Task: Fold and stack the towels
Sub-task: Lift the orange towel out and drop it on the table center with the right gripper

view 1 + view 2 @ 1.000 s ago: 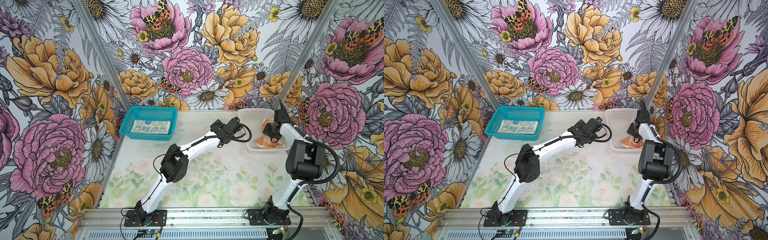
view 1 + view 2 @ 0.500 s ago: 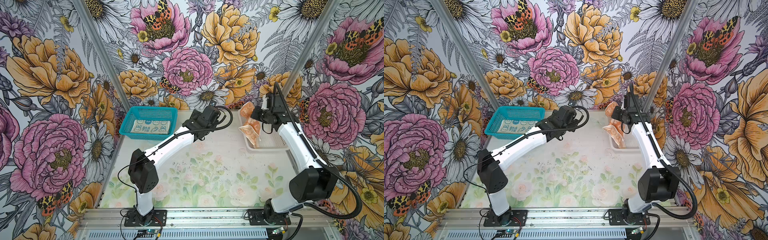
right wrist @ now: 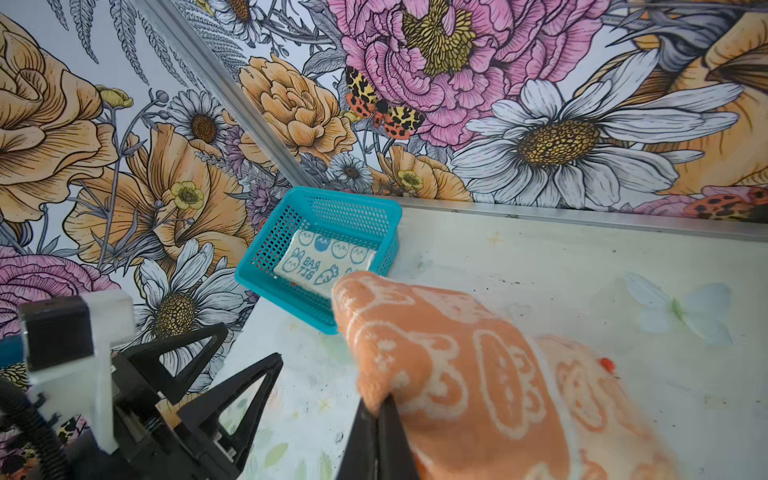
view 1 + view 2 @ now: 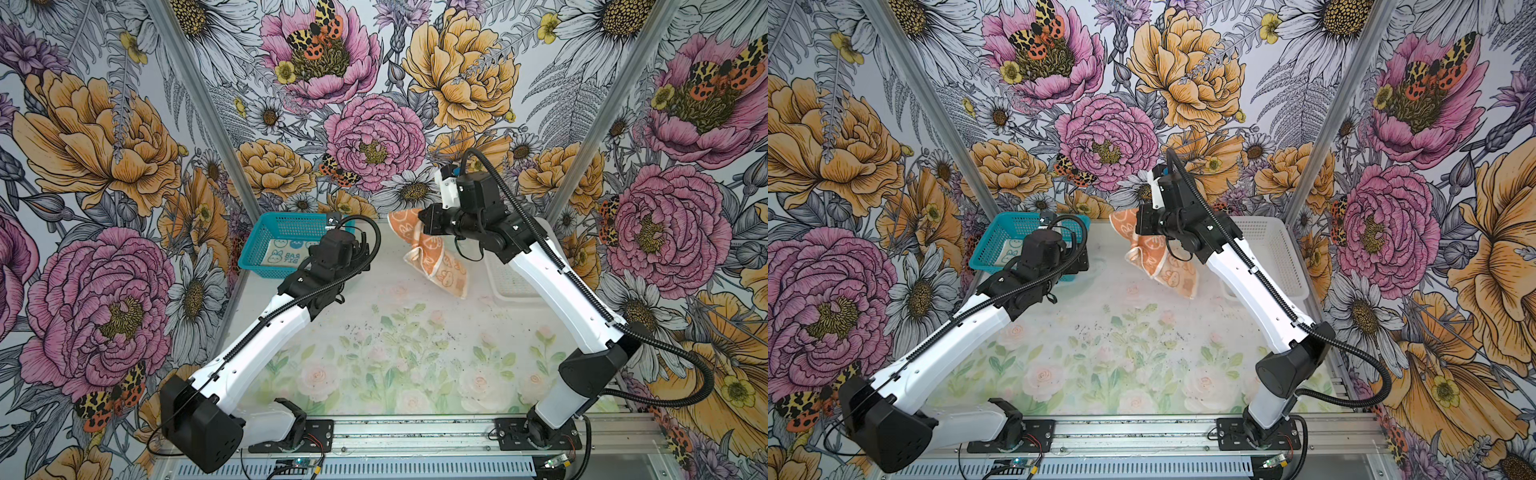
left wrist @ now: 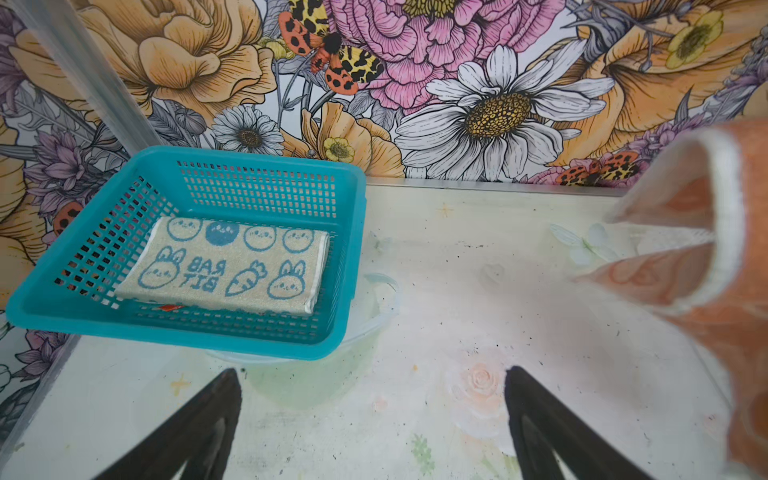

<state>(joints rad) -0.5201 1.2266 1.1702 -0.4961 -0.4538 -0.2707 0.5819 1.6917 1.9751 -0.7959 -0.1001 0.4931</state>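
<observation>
1. My right gripper (image 3: pixel 380 405): the jaws are pressed together on a bunched fold of the orange towel (image 3: pixel 478 374). Only cloth lies between the fingers.
2. The orange towel (image 4: pixel 440 266) hangs crumpled from that grip above the tabletop (image 4: pixel 374 332). It is near the far edge, between the two baskets and closer to the white basket (image 4: pixel 1279 249). I cannot tell whether its lowest corner touches the tabletop.
3. My left gripper (image 5: pixel 372 372): the jaws are spread wide apart, with nothing between them and touching nothing. They hover over bare tabletop just in front of the teal basket (image 5: pixel 178 158).
4. The orange towel shows beside my left gripper in the left wrist view, clear of both fingers.
5. The cream towel (image 5: pixel 232 266) lies folded flat on the floor of the teal basket, blue bunny print and "RABBIT" lettering facing up.
6. The teal basket sits at the far left corner of the tabletop.
7. The white basket sits at the far right corner, partly hidden by my right arm.
</observation>
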